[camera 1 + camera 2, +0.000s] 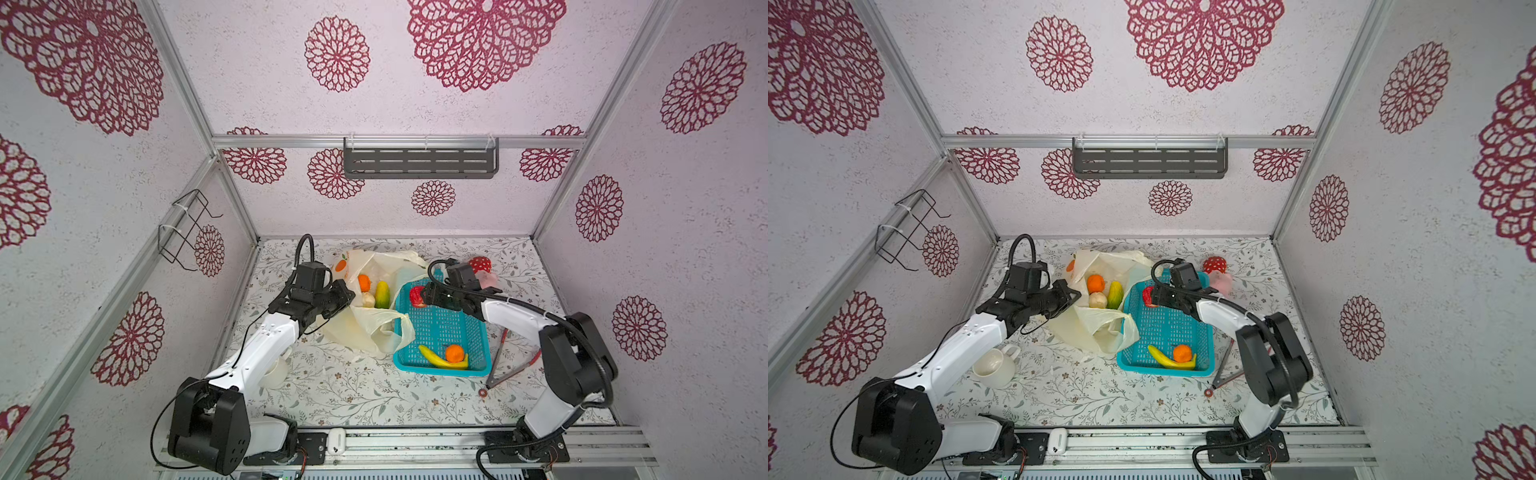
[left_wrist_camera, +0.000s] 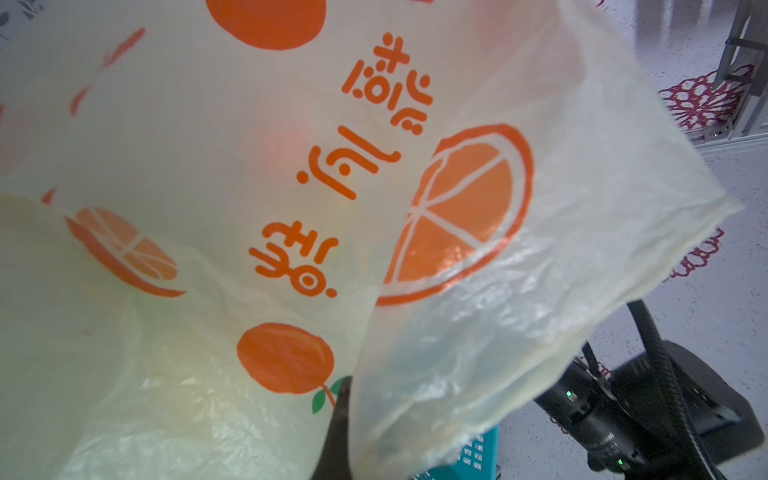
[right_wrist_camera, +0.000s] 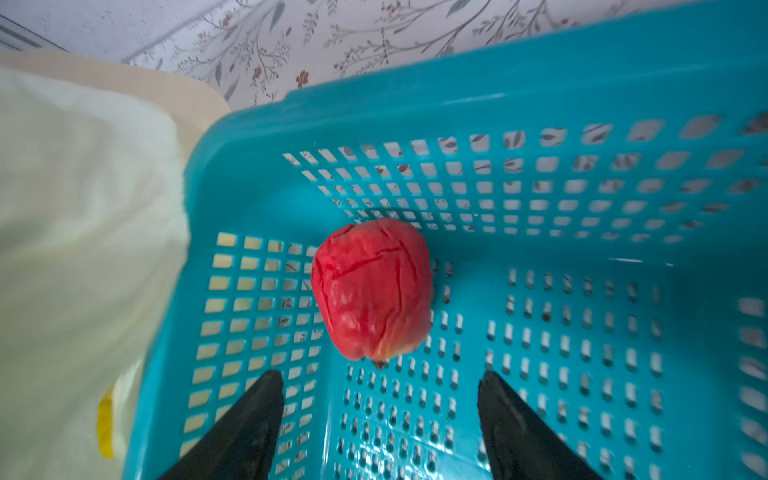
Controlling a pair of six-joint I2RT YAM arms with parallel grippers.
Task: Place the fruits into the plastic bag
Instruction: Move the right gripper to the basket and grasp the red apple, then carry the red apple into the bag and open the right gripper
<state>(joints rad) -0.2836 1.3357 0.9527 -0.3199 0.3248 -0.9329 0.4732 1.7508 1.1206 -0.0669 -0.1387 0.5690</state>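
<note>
Located red apple (image 3: 371,291) mid-frame in the right wrist view, in a corner of the teal basket (image 3: 457,104). Found right end effector (image 3: 378,376) spread wide, empty, just short of it. Judged light, soft, wrinkle-skinned: pinch across the middle. Saw left end effector (image 1: 345,297) clenched on plastic bag (image 1: 361,328) rim, centre-left.

A teal mesh basket (image 1: 440,371) (image 1: 1163,371) (image 3: 457,95) sits right of centre on the floral tablecloth (image 1: 353,395), its long side running near to far. Just beyond its far right corner are a red white-dotted plush (image 1: 480,264) (image 1: 1215,264) and, against it on the nearer side, a pink fluffy toy (image 1: 488,279) (image 1: 1222,281). Tongs (image 1: 495,360) lie spread in a V just right of the basket. A white mug (image 1: 994,368) lies tipped at near left. A small white case (image 1: 336,441) (image 1: 1057,441) rests on the near metal rail. A dark slotted shelf (image 1: 419,162) (image 1: 1149,162) hangs on the far wall, and a black wire rack (image 1: 185,227) on the left wall.
</note>
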